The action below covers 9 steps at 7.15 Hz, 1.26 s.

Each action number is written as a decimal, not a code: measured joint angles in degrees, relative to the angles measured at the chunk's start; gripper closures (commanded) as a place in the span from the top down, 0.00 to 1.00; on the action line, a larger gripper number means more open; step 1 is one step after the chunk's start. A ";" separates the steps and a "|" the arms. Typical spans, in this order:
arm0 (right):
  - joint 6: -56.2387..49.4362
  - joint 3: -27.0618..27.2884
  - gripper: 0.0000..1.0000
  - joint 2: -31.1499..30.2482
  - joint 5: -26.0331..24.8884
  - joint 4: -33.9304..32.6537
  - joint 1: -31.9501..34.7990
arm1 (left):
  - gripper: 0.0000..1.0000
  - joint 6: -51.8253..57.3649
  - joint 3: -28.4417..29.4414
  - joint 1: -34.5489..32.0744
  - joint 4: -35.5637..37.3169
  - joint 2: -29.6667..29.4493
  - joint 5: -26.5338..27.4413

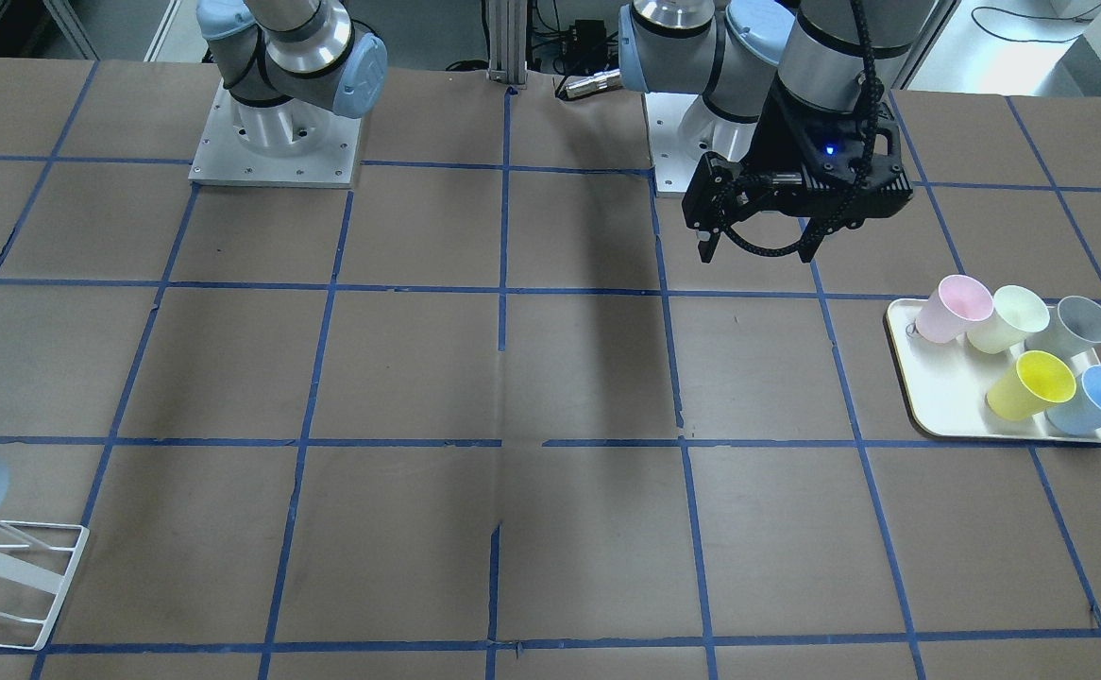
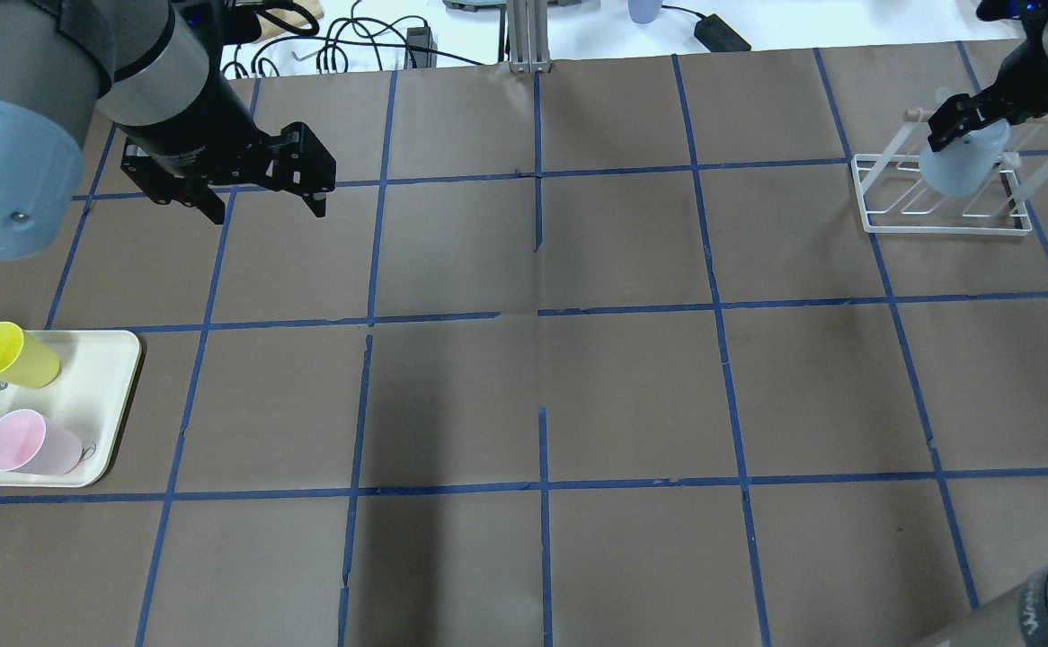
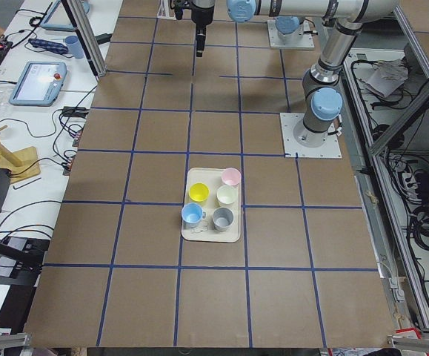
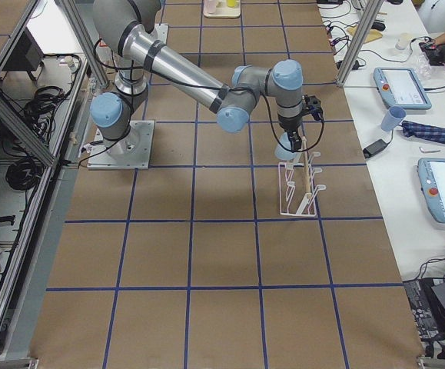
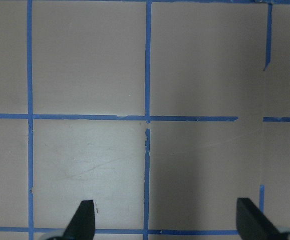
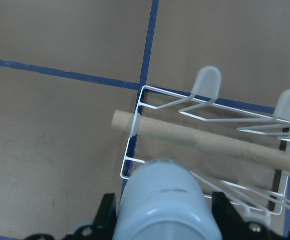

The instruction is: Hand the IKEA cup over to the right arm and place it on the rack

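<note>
Item: IKEA cup (image 6: 167, 197), pale blue, no handle.
Location: at the rack (image 2: 946, 231), far right of the surface (image 2: 533, 395) in my overhead view. The cup hung over the rack's near end, just beside the wooden peg (image 6: 185, 135).
Key relation: the cup lay straight ahead of the right gripper (image 2: 969, 133), its long axis roughly in line with the gripper's reach. The narrow closed end faced the wrist, and the wide mouth pointed down and somewhat tilted toward the capped prongs (image 6: 206, 82).
Contact with rack: I could not tell whether the rim touched any wire.
Right gripper: closed partway around the cup, one of its fingers (image 6: 107, 215) on each side of the wall near the base.
Left gripper (image 2: 265, 205): spread wide, holding and touching nothing, hovering over bare surface well apart from the rack.
Nearer arm: right arm (image 4: 187, 74), already at the rack; the left was in the other half, near the tray (image 2: 119, 359).
Tray contents: yellow cup (image 2: 12, 355), pink cup (image 2: 25, 445) and others, standing upright.
Stage, as I judged it: transfer done, placing in hand.
Next move, my estimate: lower along the cup's axis until the mouth slips over a prong, then release.
Risk: the rim could catch the peg and tip the cup.
</note>
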 measured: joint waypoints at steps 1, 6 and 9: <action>0.04 -0.05 0.59 0.59 0.01 -0.08 -0.03 | 1.00 0.01 0.00 0.00 0.03 0.00 0.00; 0.12 0.04 0.99 2.73 0.06 -0.22 -0.23 | 1.00 0.01 -0.01 -0.11 0.40 0.05 -0.04; 0.27 -0.49 1.00 3.19 -0.08 0.07 -0.29 | 1.00 0.01 -0.15 -0.03 0.49 0.08 -0.08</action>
